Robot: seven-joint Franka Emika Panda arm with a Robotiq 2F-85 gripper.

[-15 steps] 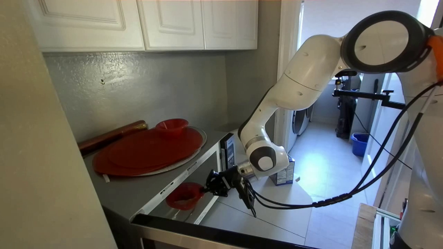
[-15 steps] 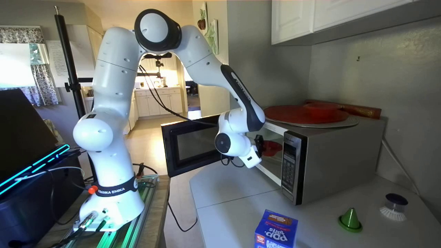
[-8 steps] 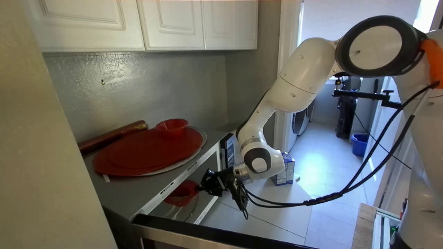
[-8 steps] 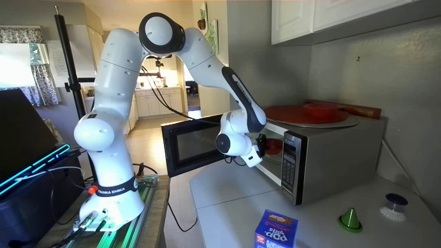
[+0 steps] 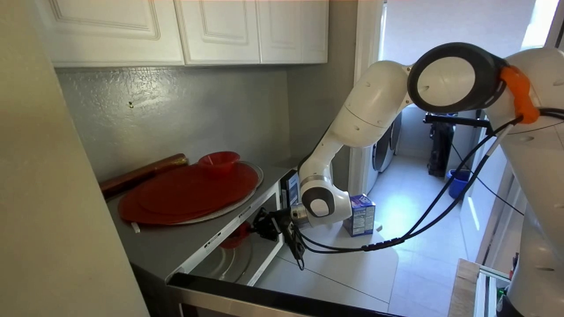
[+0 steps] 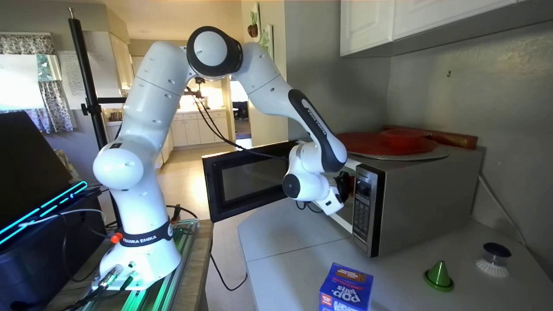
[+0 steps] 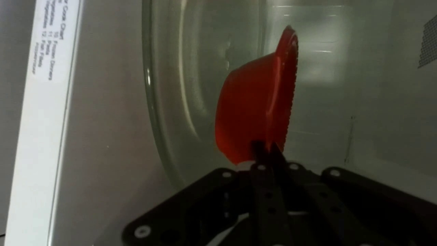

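Red, the bowl (image 7: pixel 244 109) jutted ahead, rim pinched in the claw (image 7: pixel 267 150); carrying seemed the step, steadiness the next need.

2 red bowls (image 7: pixel 244 106) (image 5: pixel 219 162); 1 tool (image 7: pixel 267 148); 1 microwave (image 6: pixel 432 207); 1 box (image 6: pixel 345 285)

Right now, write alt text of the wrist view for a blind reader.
A black gripper pinches a flared red bowl inside a grey microwave. Behind the bowl shows a round clear-glass turntable; a white strip with cook-chart print runs down the left side.
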